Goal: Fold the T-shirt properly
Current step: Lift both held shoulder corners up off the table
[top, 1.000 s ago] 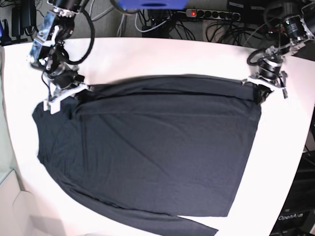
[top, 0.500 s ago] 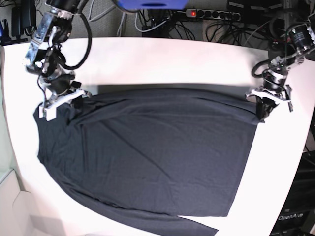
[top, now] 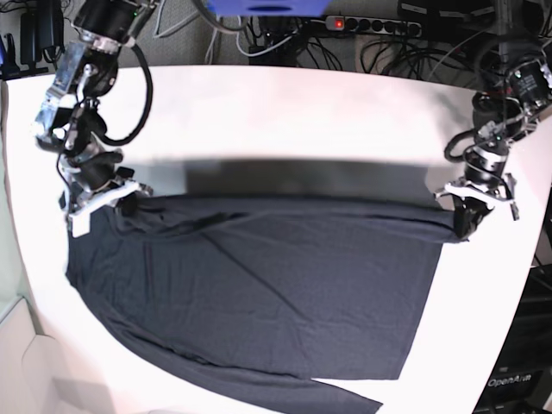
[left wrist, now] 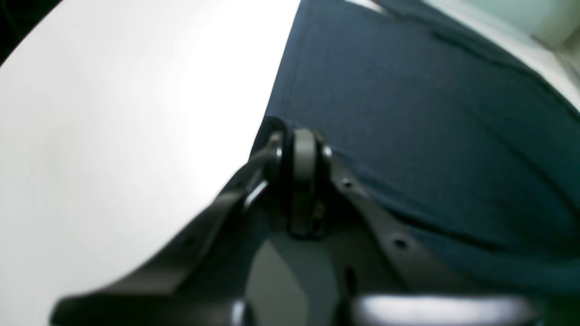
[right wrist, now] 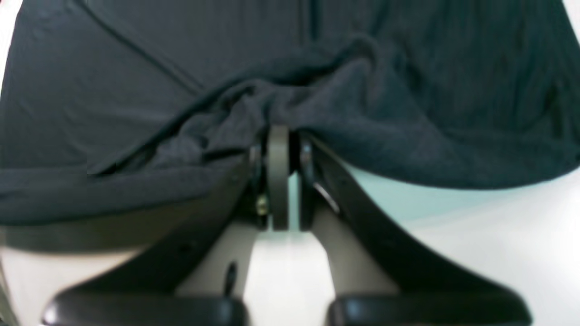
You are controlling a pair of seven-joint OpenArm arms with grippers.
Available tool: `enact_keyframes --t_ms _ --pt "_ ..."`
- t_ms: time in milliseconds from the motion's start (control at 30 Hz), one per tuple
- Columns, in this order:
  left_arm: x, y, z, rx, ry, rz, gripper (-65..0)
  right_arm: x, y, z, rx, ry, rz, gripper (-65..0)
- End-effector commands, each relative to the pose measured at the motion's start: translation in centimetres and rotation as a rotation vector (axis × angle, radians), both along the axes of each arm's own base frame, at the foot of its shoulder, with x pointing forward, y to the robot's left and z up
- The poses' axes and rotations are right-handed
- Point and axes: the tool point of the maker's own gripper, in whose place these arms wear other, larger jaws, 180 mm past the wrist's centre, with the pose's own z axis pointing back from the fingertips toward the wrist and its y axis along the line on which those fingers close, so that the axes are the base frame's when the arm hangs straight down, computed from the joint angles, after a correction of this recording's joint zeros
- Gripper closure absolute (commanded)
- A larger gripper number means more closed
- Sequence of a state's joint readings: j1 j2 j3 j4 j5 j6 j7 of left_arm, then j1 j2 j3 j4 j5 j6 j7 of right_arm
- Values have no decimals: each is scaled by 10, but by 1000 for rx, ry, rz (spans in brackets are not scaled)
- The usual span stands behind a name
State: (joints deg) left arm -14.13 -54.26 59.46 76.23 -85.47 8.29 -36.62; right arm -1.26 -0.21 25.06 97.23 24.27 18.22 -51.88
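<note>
The T-shirt [top: 259, 293] lies spread across the lower and middle part of the white table [top: 285, 103] in the base view, its far edge raised in a straight band between the two arms, with a shadow on the table just behind it. The left gripper [top: 470, 220], at the right of that view, has its fingers [left wrist: 302, 158] clenched on the cloth's right upper corner; in the left wrist view the fabric edge meets the fingertips at frame centre and runs off to the upper right, with bare table to the left. The right gripper [top: 95, 197], at the left of the base view, has its fingers [right wrist: 277, 149] clenched on the opposite upper corner; in the right wrist view the cloth bunches into folds directly above the fingertips and drapes across the whole upper frame, hanging clear of the table below it. The rest of the shirt rests flat, a sleeve end reaching the bottom edge of the base view, right of centre. Cables [top: 379, 43] lie beyond the table's far edge.
</note>
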Motion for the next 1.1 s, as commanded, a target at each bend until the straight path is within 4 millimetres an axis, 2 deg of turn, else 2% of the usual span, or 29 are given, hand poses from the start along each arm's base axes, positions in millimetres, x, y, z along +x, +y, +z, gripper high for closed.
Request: enact_keyframes --t_ms 0,133,300,400,533,667,767,833,933,1067 --pt "8 9 16 19 -54 10 0 11 -5 17 -13 -62 -5 0" --pt "20 9 30 20 -92 11 0 20 -8 26 -25 -87 -4 0" --pt "23 16 31 35 -97 24 0 22 -9 28 -26 -92 -5 0" --pt "35 16 36 36 -121 35 0 30 -6 22 -17 -77 14 0" --pt "38 19 24 43 -64 37 0 32 -9 10 -16 -41 26 0" --pt "48 23 17 54 -33 49 0 33 -14 11 -31 -43 27 0" --pt "59 29 20 64 -25 60 0 42 -7 18 -38 -62 53 0" --pt "63 31 19 69 -6 61 0 44 -12 21 -55 -66 55 0" --pt "68 33 23 72 -3 61 0 44 -14 16 -52 -51 53 0" --pt "77 42 25 86 -14 87 0 58 -13 13 -22 -42 50 0"
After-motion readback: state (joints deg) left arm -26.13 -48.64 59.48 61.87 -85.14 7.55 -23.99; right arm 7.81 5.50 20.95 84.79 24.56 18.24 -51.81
